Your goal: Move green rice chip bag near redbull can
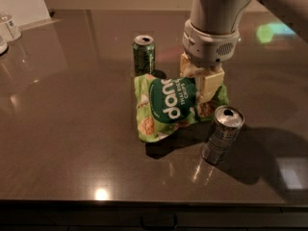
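Scanning from the left, what is sitting on the desk (62,129)?

A clear bottle (9,27) is standing at the far-left edge, and a green soda can (144,54) is standing upright nearer the middle.

And where is the green rice chip bag (168,107) sitting?

It is tilting up just in front of that soda can and casting a shadow beneath. The pincer (204,86) is reaching down from above and releasing the bag's upper right edge.

Is the redbull can (222,134) touching it?

It is standing just right of the bag's lower corner; whether they are touching, I am not managing to tell.
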Controlling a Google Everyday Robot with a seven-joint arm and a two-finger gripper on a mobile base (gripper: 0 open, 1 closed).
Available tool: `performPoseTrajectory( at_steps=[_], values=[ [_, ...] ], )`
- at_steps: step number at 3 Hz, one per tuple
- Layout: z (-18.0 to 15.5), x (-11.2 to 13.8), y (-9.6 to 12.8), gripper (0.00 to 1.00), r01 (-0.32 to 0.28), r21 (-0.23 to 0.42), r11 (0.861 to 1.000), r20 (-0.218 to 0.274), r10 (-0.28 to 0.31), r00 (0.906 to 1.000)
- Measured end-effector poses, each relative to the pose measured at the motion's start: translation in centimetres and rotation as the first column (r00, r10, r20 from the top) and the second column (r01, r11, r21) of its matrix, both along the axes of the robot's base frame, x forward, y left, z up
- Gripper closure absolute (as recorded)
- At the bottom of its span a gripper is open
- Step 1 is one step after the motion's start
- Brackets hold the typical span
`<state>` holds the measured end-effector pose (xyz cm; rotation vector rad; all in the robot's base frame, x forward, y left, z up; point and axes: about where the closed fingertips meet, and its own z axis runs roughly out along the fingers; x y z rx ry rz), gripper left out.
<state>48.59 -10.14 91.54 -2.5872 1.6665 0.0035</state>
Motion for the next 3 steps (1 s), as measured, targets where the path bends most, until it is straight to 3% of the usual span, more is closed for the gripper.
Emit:
performPoseTrajectory(
  at_steps=[1,2,3],
  values=[
    [-0.19,-0.18,-0.50,0.13,-0.026,-0.008,1.000,-0.012,0.026,0.9996],
    [-0.47,-0.31,-0.63,0.00,-0.053,-0.011,0.999,-0.025,0.053,0.9983],
    [-0.47,-0.31,-0.63,0.00,-0.053,-0.010,0.999,-0.025,0.053,0.9983]
  ],
)
